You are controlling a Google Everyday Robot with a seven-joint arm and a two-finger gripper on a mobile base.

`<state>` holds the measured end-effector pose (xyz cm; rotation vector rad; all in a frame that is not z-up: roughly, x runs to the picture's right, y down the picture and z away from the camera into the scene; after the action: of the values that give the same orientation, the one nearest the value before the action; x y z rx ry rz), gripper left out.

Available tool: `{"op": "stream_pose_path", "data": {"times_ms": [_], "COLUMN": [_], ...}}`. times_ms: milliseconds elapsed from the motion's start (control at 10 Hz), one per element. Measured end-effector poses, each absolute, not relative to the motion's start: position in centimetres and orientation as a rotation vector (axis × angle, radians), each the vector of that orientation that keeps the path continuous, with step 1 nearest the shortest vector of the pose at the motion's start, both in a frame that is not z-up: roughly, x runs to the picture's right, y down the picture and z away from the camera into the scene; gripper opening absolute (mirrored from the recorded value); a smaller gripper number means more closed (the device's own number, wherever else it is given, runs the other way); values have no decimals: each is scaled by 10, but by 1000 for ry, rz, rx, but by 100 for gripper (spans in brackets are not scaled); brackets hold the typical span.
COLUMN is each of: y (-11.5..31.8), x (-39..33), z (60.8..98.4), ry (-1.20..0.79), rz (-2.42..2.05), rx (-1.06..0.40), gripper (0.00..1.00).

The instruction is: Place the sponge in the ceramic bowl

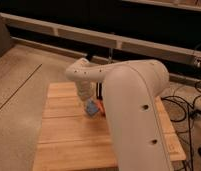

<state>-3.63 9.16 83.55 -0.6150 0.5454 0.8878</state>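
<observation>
Holds the sponge (pixel 92 108) pinched in the gripper (pixel 90 103), just above the middle of the slatted wooden table (pixel 64 131). Looks soft, blue, blocky, tilted with its long axis slanting down to the left. Shows no ceramic bowl, possibly hidden behind the smooth white arm (pixel 139 115) on the right. Leaves the carry direction unsettled. Has a thin orange stick (pixel 99 93) just beyond.

Matt wood table (pixel 69 135), smooth white plastic arm (pixel 139 110), jaws at foam sponge (pixel 92 107)

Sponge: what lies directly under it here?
Only the wooden table shows under the sponge, at the end effector near the table's middle. The white arm hides the table beside it; no bowl visible.
</observation>
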Motion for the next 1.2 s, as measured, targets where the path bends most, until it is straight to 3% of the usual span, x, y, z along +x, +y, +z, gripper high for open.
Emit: {"op": "stream_pose_path", "data": {"times_ms": [600,1200], "y": [90,88], "x": [66,109], "z": [782,774], "ry": [755,767], "rz": [1043,1105], "rx": [-525,-527], "gripper": [0,0]}}
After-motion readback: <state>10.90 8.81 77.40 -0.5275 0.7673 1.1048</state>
